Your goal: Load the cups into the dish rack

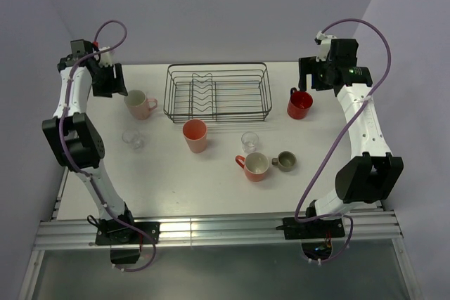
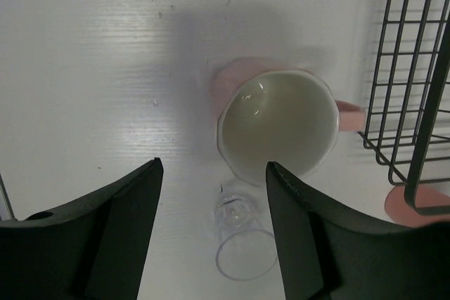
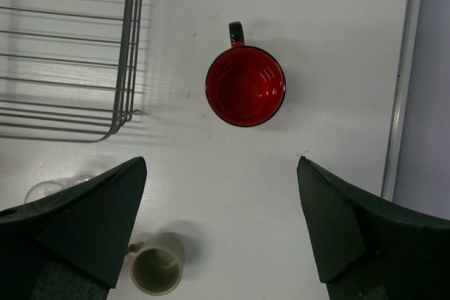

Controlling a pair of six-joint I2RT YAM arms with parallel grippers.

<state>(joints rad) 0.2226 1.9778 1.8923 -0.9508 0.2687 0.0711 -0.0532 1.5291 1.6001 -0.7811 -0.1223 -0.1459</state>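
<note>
The black wire dish rack (image 1: 216, 65) stands empty at the back middle. On the table stand a pale pink mug (image 1: 139, 104), a clear glass (image 1: 132, 138), a salmon tumbler (image 1: 195, 135), a second clear glass (image 1: 251, 140), an orange mug (image 1: 255, 166), a grey-olive mug (image 1: 285, 161) and a red mug (image 1: 299, 104). My left gripper (image 1: 112, 83) hangs open above the pink mug (image 2: 278, 124) and the glass (image 2: 242, 240). My right gripper (image 1: 309, 79) hangs open above the red mug (image 3: 245, 86).
The rack's left end (image 2: 425, 128) is close to the right of the pink mug. The rack's right end (image 3: 131, 47) lies left of the red mug. The table's right edge (image 3: 401, 103) runs near the red mug.
</note>
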